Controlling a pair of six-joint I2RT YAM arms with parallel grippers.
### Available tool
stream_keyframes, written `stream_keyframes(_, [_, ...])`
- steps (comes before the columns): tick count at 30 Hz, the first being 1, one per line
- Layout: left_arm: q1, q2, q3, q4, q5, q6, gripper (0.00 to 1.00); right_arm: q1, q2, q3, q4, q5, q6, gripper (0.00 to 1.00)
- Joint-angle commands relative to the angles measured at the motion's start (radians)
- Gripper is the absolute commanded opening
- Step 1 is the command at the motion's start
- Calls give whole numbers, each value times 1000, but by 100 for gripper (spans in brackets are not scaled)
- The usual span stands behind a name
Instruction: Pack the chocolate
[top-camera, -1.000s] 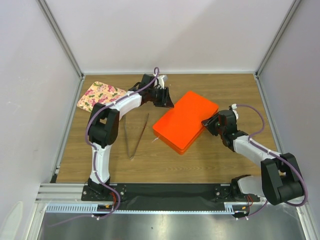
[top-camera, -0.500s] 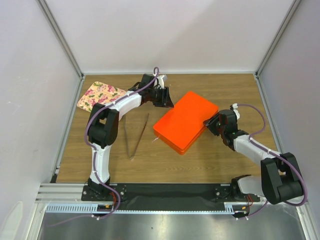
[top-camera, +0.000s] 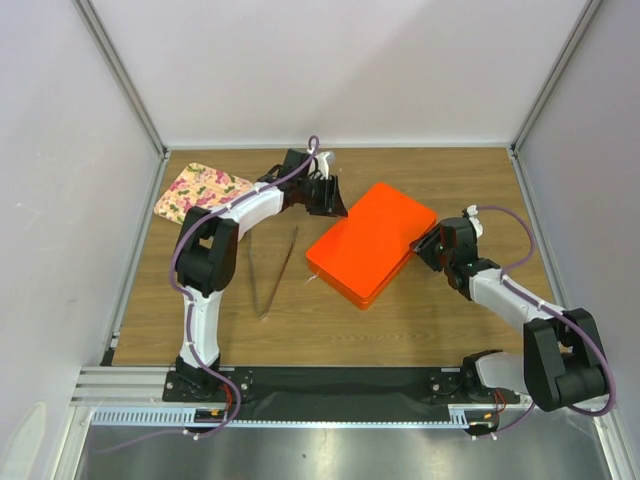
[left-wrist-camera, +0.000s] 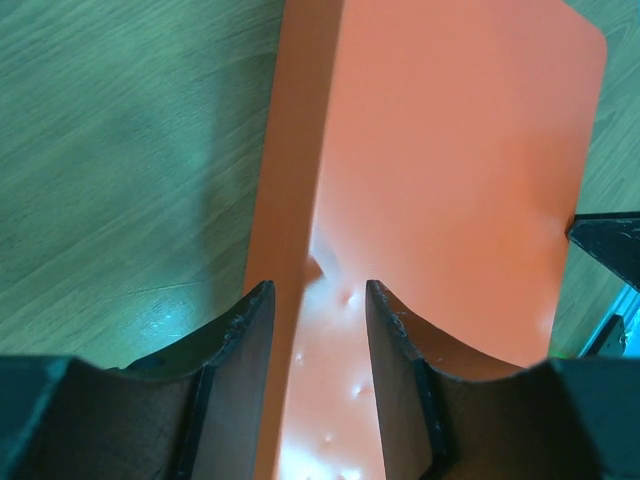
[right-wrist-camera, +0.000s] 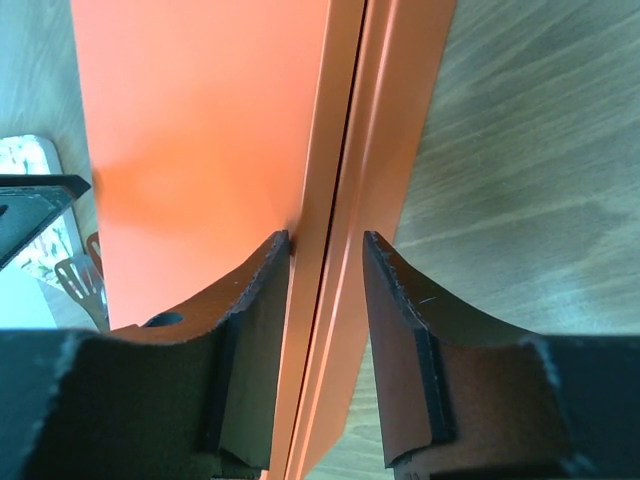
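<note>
The orange box lies closed in the middle of the table, its lid on. No chocolate shows in any view. My left gripper is at the box's left edge; in the left wrist view its jaws stand a little apart over the lid and its side wall. My right gripper is at the box's right edge; in the right wrist view its jaws straddle the seam between lid and base, with the left finger against the lid and a gap at the right finger.
Metal tongs lie on the wood left of the box. A floral cloth lies at the far left corner. Grey walls enclose the table on three sides.
My right gripper has shifted very slightly to the right along the box's edge. The box and the left arm have not visibly moved.
</note>
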Motion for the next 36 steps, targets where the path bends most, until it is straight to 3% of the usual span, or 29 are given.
stream_keyframes(1, [-23, -17, -4, 18, 19, 29, 47, -8, 30, -20, 23, 8, -23, 40])
stream_keyframes(8, [-50, -26, -29, 56, 32, 1, 44, -15, 59, -36, 6, 32, -14, 20])
stream_keyframes(13, [-60, -23, -29, 60, 51, -4, 43, -25, 30, -62, 23, 20, -19, 24])
stream_keyframes(19, [-69, -42, -49, 84, 90, -22, 43, -26, 7, -17, -72, 47, -43, 37])
stream_keyframes(31, [-80, -77, -58, 139, 174, -82, 42, -34, 44, -79, 46, 31, -31, 21])
stream_keyframes(36, [-90, -80, -55, 136, 176, -83, 42, -40, 44, -106, 72, 18, -11, 27])
